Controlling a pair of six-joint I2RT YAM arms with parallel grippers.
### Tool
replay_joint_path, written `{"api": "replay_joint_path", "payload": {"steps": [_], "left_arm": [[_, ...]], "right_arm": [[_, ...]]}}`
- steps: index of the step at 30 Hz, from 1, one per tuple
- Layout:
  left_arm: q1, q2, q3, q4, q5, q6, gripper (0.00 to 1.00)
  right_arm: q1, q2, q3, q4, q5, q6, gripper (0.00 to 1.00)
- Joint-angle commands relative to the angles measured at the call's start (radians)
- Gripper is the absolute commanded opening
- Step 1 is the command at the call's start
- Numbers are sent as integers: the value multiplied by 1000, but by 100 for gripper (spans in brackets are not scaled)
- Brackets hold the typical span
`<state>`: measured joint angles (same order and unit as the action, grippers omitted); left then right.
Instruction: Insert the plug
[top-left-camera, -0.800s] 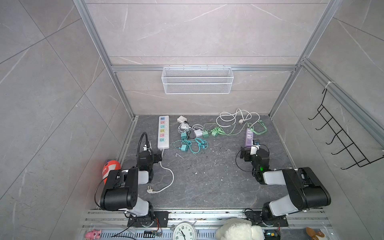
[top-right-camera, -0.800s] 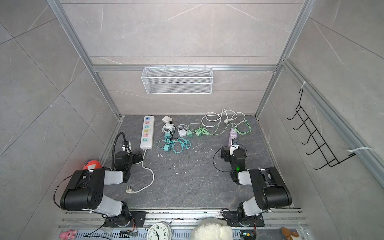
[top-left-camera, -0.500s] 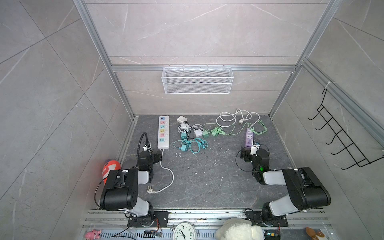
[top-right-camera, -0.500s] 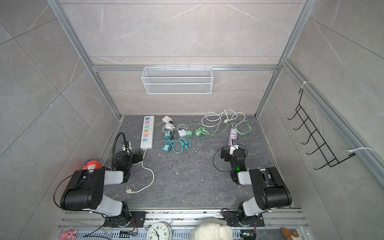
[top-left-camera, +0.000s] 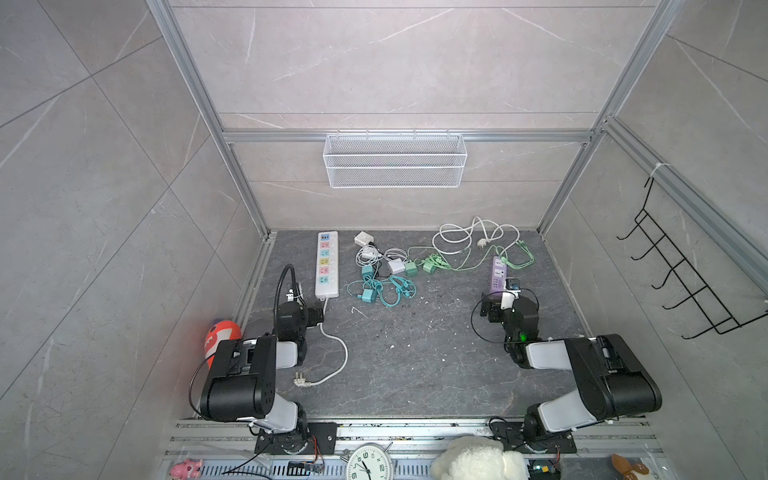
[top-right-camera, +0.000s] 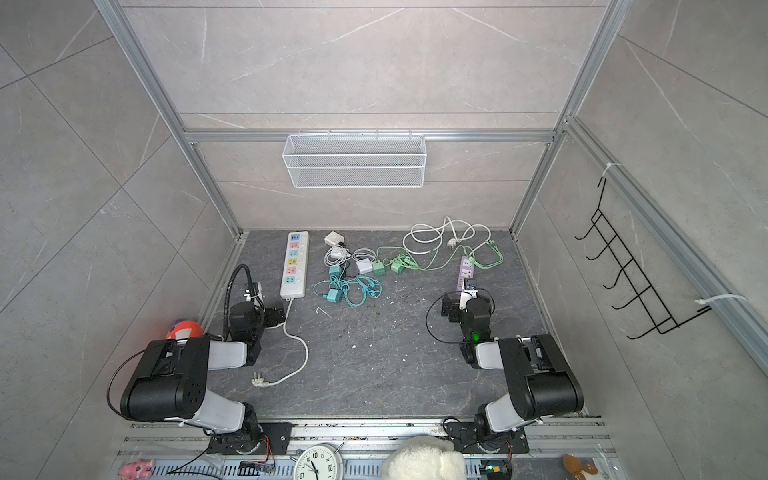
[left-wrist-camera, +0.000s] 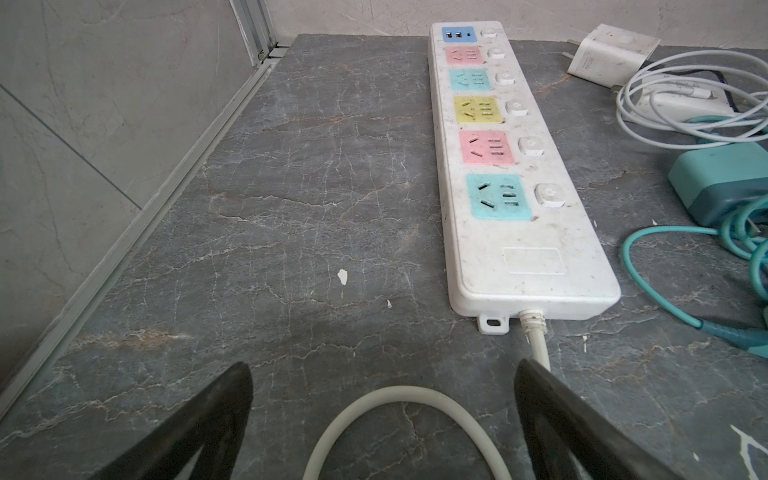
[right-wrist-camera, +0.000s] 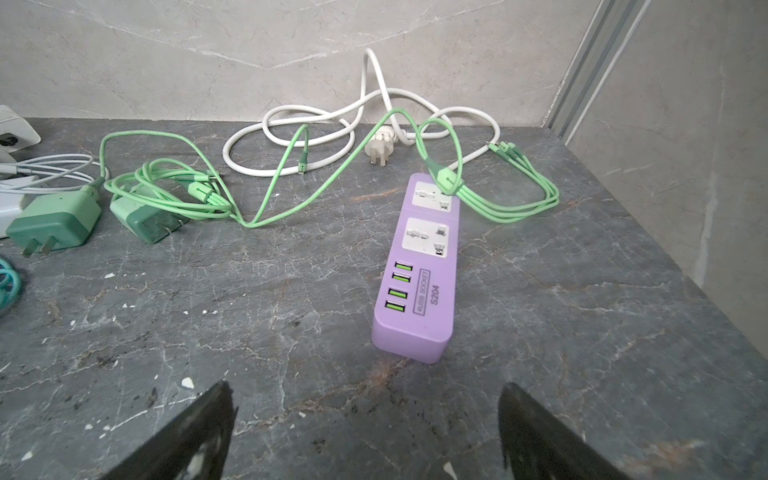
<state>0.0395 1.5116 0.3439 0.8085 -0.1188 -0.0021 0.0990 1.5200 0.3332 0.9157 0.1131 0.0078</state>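
- Both claws stand spread wide and hold nothing: the left gripper (left-wrist-camera: 382, 374) and the right gripper (right-wrist-camera: 365, 390) sit low over the tabletop (left-wrist-camera: 291, 208).
- A loop of white cord (left-wrist-camera: 399, 395) lies between the left jaws, unpinched.
- Just ahead of the left claw lies the white power strip (left-wrist-camera: 511, 166), its sockets free. Ahead of the right claw lies the purple power strip (right-wrist-camera: 419, 274).
- Loose plugs lie between the strips, among them a green adapter (right-wrist-camera: 54, 228) and a teal adapter (left-wrist-camera: 723, 174).
- By my judgement this is the start. The next move is to grip one adapter's body, prongs clear, and then line them up with a socket.
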Motion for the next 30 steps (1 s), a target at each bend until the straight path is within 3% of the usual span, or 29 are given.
{"api": "replay_joint_path", "payload": {"steps": [1,25,30], "left_arm": [[0,-10,18,37,14,-11,100],[0,-10,15,37,14,-11,100],[-7,-33,26,5,-16,-7,100]], "right_arm": [[7,0,18,-11,14,0,99],[7,-3,16,-11,12,-1,99],[7,-60,58,-127,26,4,99]]}}
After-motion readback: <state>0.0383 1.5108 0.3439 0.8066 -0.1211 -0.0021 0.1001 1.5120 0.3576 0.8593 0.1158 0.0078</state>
